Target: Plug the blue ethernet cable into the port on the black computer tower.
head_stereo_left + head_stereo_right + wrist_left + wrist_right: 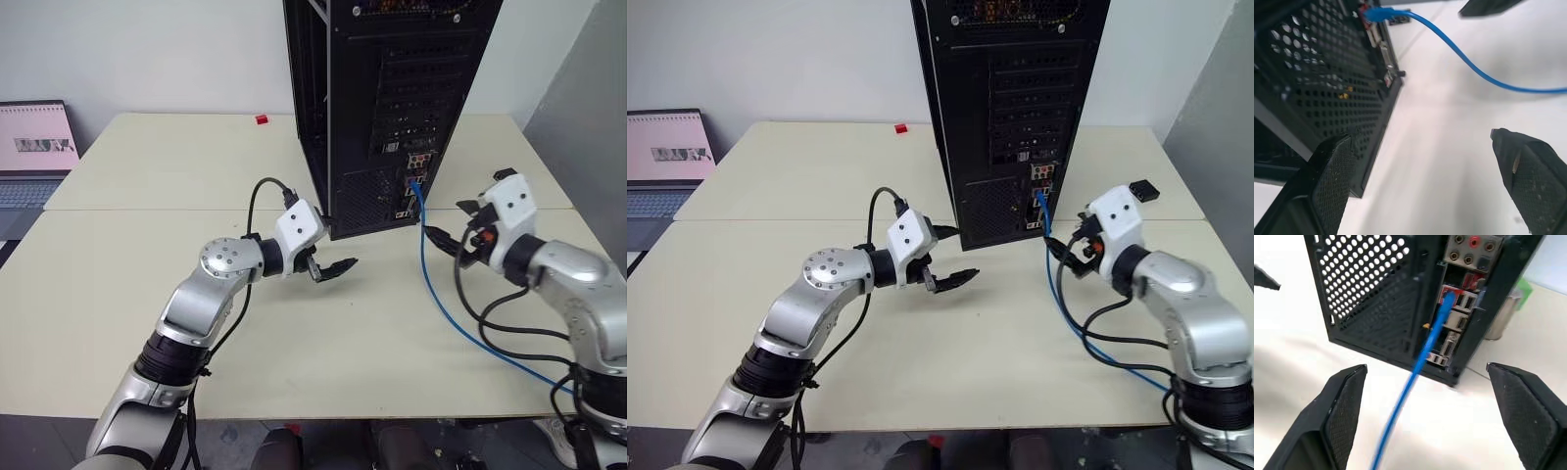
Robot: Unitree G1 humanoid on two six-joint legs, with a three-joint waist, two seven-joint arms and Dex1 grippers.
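Observation:
The black computer tower [392,98] stands upright at the back middle of the table, its rear panel facing me. The blue ethernet cable [427,264] has its plug seated in the port [1449,296] just below the audio jacks in the rear connector cluster. From there it hangs to the table and trails off to the right. My right gripper [456,223] is open just right of the cable, a short way back from the tower, with nothing in it. My left gripper [333,268] is open over the table by the tower's lower left corner. Its fingers [1327,186] stand wide apart and empty.
A laptop [34,147] sits at the far left, a small red piece [262,119] on the table's back, and a small black part [1143,190] to the tower's right. A metal can [1506,316] stands behind the tower. Black arm cables [490,323] loop beside the blue one.

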